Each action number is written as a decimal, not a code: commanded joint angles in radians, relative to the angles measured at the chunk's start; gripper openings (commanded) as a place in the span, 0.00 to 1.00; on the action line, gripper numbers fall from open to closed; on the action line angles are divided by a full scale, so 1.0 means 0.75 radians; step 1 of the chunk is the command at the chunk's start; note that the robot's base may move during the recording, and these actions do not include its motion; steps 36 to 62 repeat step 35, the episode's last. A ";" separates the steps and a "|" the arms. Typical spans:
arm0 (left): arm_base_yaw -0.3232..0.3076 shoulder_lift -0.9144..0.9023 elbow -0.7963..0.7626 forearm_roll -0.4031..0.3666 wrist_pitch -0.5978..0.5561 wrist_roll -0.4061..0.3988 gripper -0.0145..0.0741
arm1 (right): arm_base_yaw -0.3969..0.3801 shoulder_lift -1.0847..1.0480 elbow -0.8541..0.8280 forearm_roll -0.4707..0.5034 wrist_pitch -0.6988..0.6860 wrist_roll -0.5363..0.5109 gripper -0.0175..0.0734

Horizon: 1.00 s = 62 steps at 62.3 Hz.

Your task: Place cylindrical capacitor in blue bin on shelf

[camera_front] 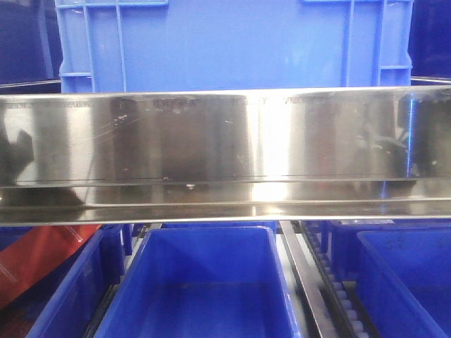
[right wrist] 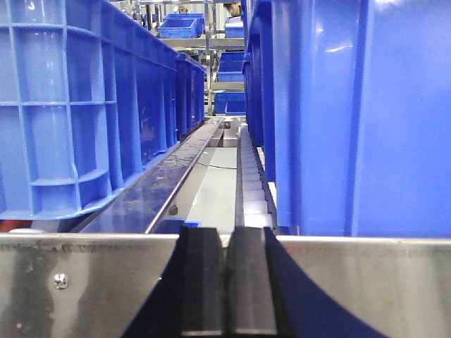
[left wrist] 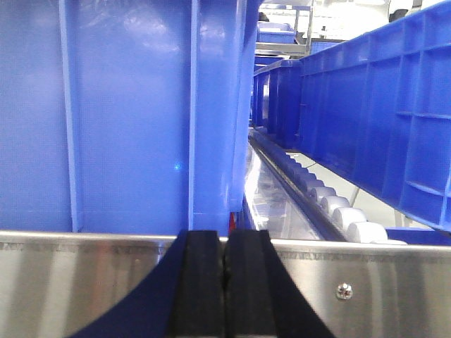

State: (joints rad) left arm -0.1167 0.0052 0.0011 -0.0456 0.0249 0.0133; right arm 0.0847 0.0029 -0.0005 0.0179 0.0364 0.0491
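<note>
1. Filling the front view – broad, shiny stainless-steel front rail of the shelf (camera_front: pixel 225 151), mirror-bright, smeared with blurred reflections.
2. Above that rail, large blue plastic crate with ribbed walls (camera_front: pixel 232 46), standing on the upper level.
3. Below the rail, open blue plastic bin (camera_front: pixel 201 282), centre lane, inside bare as far as visible; more blue bins to either side, an orange-red sheet (camera_front: pixel 39 264) showing at lower left.
4. Between centre and right lanes, grey metal divider with white rollers (camera_front: pixel 320 282), running toward the camera.
5. Left wrist view: black-padded left gripper (left wrist: pixel 225 285) pressed shut, pads touching, nothing visible between them.
6. Just beyond it, the steel rail again (left wrist: pixel 84 282) with a small screw at right – then a tall blue crate wall (left wrist: pixel 127 113) blocking most of the sight.
7. To the right of that wall, a line of white rollers (left wrist: pixel 331 208) receding, another blue crate (left wrist: pixel 373 113) alongside.
8. Right wrist view: black-padded right gripper (right wrist: pixel 227 282) likewise closed tight, pads together, empty as far as can be seen.
9. Ahead of it, steel rail, roller track down the middle, blue crates walling both sides.
10. Cylindrical capacitor – not to be seen in any view; position and look cannot be told.
</note>
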 commanded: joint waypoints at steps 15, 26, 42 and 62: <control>0.005 -0.007 -0.001 0.009 -0.025 -0.009 0.04 | -0.007 -0.004 0.001 -0.013 -0.027 -0.008 0.01; 0.005 -0.007 -0.001 0.009 -0.025 -0.009 0.04 | -0.007 -0.004 0.001 -0.013 -0.027 -0.008 0.01; 0.005 -0.007 -0.001 0.009 -0.025 -0.009 0.04 | -0.007 -0.004 0.001 -0.013 -0.027 -0.008 0.01; 0.005 -0.007 -0.001 0.009 -0.025 -0.009 0.04 | -0.007 -0.004 0.001 -0.013 -0.027 -0.008 0.01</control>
